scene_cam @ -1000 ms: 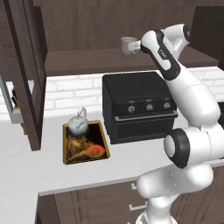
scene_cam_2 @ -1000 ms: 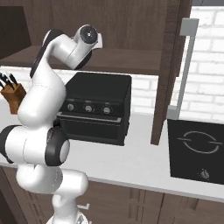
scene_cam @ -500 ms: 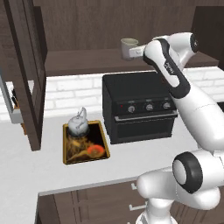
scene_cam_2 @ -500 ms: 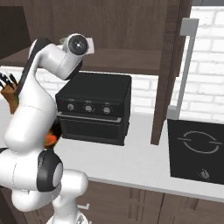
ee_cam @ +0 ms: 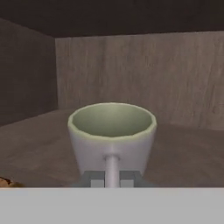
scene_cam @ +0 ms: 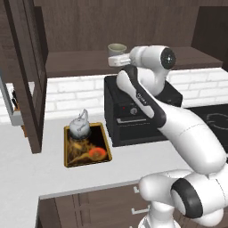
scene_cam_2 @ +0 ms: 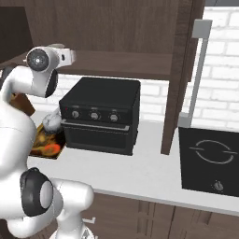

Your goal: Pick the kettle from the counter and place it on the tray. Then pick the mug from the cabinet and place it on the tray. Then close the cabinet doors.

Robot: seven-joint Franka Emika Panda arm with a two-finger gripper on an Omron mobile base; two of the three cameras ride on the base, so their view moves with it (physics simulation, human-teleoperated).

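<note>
Mug (ee_cam: 112, 135): pale grey-beige, greenish inside, upright, its handle turned straight toward the hand camera; in the left base view it hangs at the arm's tip just above the cabinet shelf (scene_cam: 80, 62).
Gripper (ee_cam: 112, 178): closed on the mug's handle, a fingertip at either side of it at the bottom of the hand view.
Tray (scene_cam: 103, 143): golden-rimmed, dark with orange swirls, lying flat on the counter (scene_cam: 26, 169) just left of the black oven (scene_cam: 133, 116).
Kettle (scene_cam: 80, 127): squat and silvery, arched handle up, standing on the tray's far end.
Left base view alone: the whole tray, and an open cabinet door (scene_cam: 26, 75) at the left edge.
Right base view alone: the other open door (scene_cam_2: 179, 74) with its silver bar handle (scene_cam_2: 198, 70), and the cooktop (scene_cam_2: 210, 161) beyond the oven; the arm hides only the tray's left part here.
Hand view alone: the mug's hollow, and the cabinet's back wall (ee_cam: 144, 78) behind it.
</note>
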